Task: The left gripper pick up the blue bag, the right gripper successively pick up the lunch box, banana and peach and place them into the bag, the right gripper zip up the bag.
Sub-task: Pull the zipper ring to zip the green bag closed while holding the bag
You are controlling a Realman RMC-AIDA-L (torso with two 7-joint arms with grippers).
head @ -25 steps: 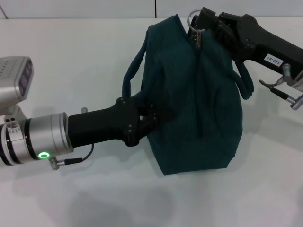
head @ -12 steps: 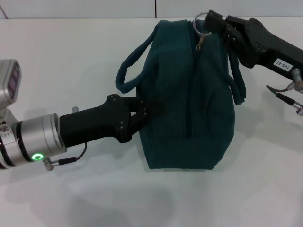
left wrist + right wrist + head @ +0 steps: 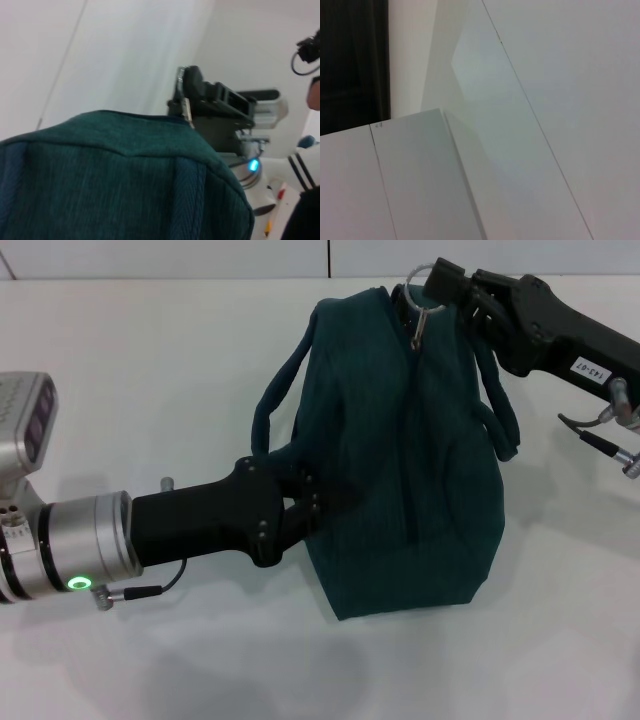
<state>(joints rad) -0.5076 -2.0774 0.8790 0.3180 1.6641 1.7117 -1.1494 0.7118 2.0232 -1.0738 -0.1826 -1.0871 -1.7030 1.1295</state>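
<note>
The blue bag (image 3: 405,450) is being steadied on the white bench (image 3: 150,350) by the left gripper (image 3: 318,502), which is pinched on the fabric of the bag's side just below one loop handle (image 3: 275,400), apparently so that the bag is kept from sliding. At the bag's far top end, the metal ring pull (image 3: 418,285) of the zipper (image 3: 415,420) is being clamped by the right gripper (image 3: 445,290), directly in front of its fingertips. The zipper appears drawn shut, so the closing step is judged to be nearly done; the lunch box, banana and peach are not being shown.
</note>
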